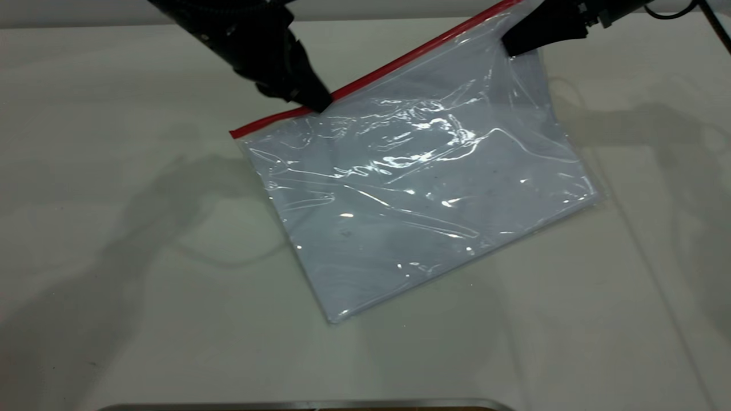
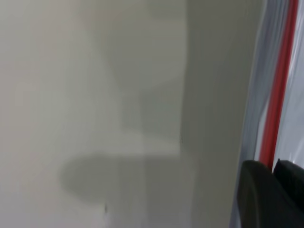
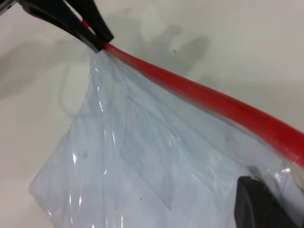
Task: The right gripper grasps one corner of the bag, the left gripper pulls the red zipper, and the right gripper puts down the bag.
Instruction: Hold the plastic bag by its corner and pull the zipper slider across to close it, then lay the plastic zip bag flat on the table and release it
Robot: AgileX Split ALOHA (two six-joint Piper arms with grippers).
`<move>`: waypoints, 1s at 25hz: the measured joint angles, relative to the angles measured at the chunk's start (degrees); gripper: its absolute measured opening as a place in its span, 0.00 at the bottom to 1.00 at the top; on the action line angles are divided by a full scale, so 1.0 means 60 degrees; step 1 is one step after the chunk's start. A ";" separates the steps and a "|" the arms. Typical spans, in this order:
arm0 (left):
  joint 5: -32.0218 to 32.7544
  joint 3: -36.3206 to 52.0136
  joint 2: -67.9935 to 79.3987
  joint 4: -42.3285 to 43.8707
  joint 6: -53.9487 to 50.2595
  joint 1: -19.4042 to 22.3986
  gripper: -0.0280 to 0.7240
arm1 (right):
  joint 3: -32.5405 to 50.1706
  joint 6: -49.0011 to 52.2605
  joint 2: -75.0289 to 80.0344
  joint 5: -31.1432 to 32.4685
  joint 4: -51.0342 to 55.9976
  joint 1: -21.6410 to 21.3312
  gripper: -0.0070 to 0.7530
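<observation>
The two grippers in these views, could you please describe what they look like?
Both are matte black. The left gripper narrows to a blunt wedge below a bulky black body. The right gripper is a slimmer tapering wedge, with a thin black cable looping near its arm at the frame's edge. No markings show.

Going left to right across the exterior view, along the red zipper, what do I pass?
Free end of the red zipper → left gripper closed on the zipper → bare stretch of zipper rising to the right → right gripper holding the bag at its raised corner.
</observation>
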 joint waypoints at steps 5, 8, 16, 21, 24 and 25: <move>0.0195 0.0000 0.0000 0.2183 -0.1970 0.0000 0.11 | 0.0000 0.0040 0.0000 -0.0028 -0.0141 -0.0023 0.05; 0.0577 0.0000 0.0000 0.3433 -0.3112 0.0000 0.11 | 0.0000 0.0091 0.0000 -0.0028 -0.0291 -0.0023 0.05; 0.0899 0.0000 0.0000 0.5194 -0.5148 -0.0008 0.11 | 0.0000 0.0281 0.0000 -0.0009 -0.0395 -0.0012 0.06; 0.0916 0.0000 0.0000 0.5285 -0.5386 -0.0016 0.17 | 0.0000 0.0674 0.0000 -0.0060 -0.0410 -0.0012 0.14; 0.1088 0.0017 0.0000 0.5425 -0.5745 0.0041 0.32 | 0.0000 0.0898 0.0000 -0.0303 -0.0401 -0.0099 0.33; 0.1088 0.0017 0.0000 0.5434 -0.5857 0.0041 0.37 | 0.0000 0.0989 0.0000 -0.0342 -0.0392 -0.0122 0.42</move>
